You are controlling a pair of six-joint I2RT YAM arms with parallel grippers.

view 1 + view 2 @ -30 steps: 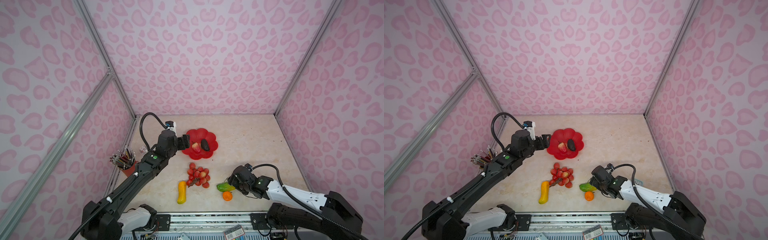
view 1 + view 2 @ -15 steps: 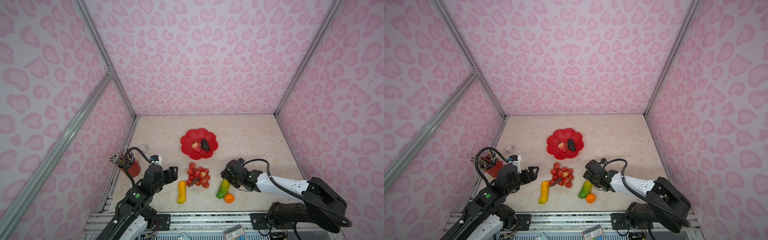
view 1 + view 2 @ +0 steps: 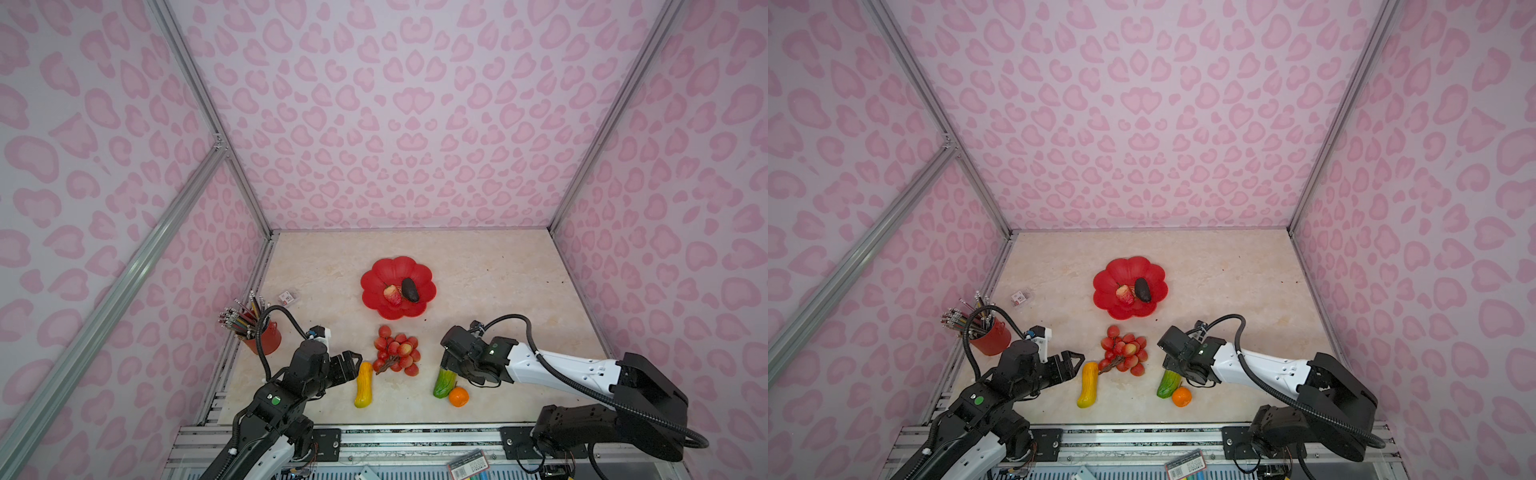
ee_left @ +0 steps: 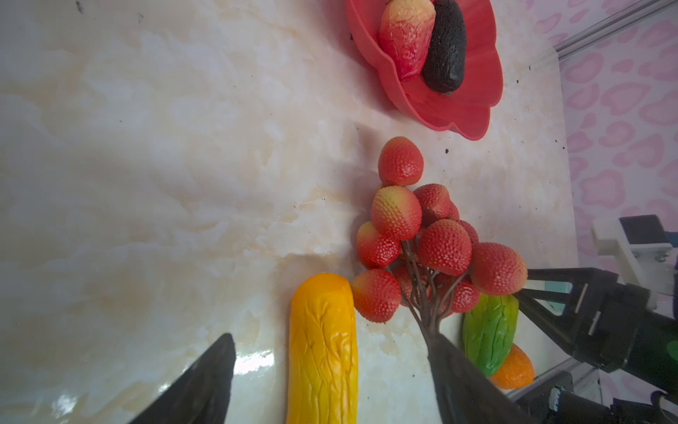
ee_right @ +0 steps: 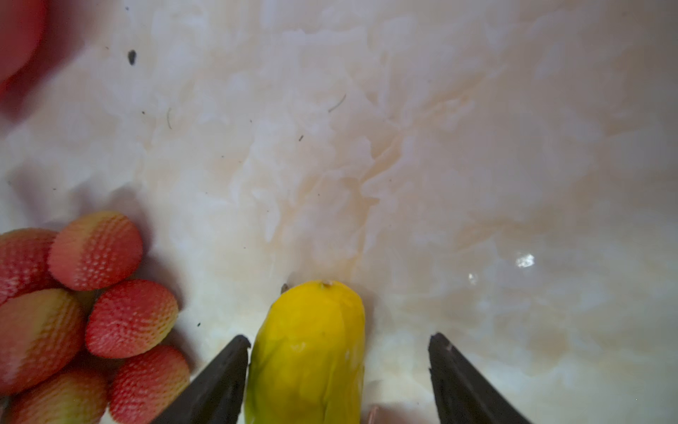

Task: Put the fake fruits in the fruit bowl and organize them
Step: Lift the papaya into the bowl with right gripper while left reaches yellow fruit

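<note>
Left claw [image 4: 330,337] has dropped back from the bowl [image 3: 390,268], gaping astride the yellow fruit [image 3: 364,384]; right claw [image 5: 338,337] open, hiding one end of the papaya [image 3: 443,384].

we see a glossy red fruit bowl [image 3: 424,286], a dark avocado [image 3: 409,289], a yellow-orange fruit [image 4: 323,348] between black fingers [image 4: 209,381], a green-yellow papaya [image 5: 308,352], a cream marbled table [image 3: 490,270], pink heart-blotched walls [image 3: 395,124].

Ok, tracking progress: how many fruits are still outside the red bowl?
4. The lychee bunch lies nearest the bowl, the long yellow fruit left of it in both top views, the green papaya to its right, with the small orange beside the papaya. None looks hidden.
</note>
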